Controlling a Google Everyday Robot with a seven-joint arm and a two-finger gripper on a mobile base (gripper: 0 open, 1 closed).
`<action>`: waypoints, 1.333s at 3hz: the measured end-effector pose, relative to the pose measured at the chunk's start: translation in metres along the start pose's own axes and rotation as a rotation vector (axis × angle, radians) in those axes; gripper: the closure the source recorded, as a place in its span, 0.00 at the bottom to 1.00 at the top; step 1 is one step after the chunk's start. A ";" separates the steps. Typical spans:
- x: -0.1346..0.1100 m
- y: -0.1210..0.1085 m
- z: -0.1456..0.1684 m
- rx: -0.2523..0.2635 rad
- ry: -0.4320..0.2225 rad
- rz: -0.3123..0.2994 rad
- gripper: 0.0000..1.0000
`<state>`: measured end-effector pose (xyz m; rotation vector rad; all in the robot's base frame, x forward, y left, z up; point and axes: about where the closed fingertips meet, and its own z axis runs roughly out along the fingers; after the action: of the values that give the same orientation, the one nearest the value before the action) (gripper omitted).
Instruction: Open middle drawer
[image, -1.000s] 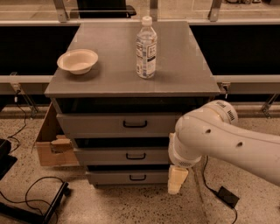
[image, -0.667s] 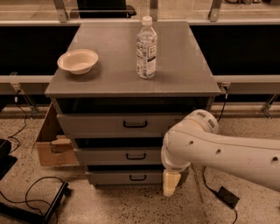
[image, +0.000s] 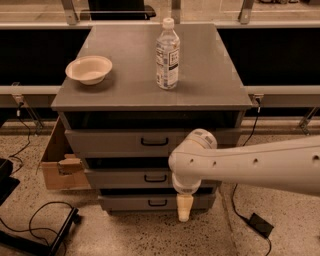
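The grey cabinet (image: 150, 95) has three flat-fronted drawers stacked in it. The middle drawer (image: 120, 178) has a small black bar handle (image: 155, 178), and its front sits about in line with the drawers above and below. My white arm (image: 250, 162) reaches in from the right across the cabinet's lower right. My gripper (image: 184, 209) points down in front of the right part of the lowest drawer (image: 130, 202). It is below and to the right of the middle drawer's handle and is not touching it.
A clear water bottle (image: 167, 55) and a cream bowl (image: 89, 69) stand on the cabinet top. A cardboard box (image: 57, 167) sits on the floor at the left. Black cables (image: 35, 220) lie at the front left and a power adapter (image: 261, 225) at the right.
My arm has swung left across the cabinet front. The gripper has moved left and sits closer to the drawer handles. The drawers have not moved.
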<state>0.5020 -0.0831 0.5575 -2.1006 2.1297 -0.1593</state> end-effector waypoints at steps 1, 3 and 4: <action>-0.001 0.001 0.009 -0.019 0.003 0.000 0.00; 0.015 -0.011 0.028 -0.007 0.046 0.002 0.00; 0.039 -0.031 0.053 0.013 0.127 0.006 0.00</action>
<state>0.5418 -0.1209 0.5097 -2.1302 2.1970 -0.3130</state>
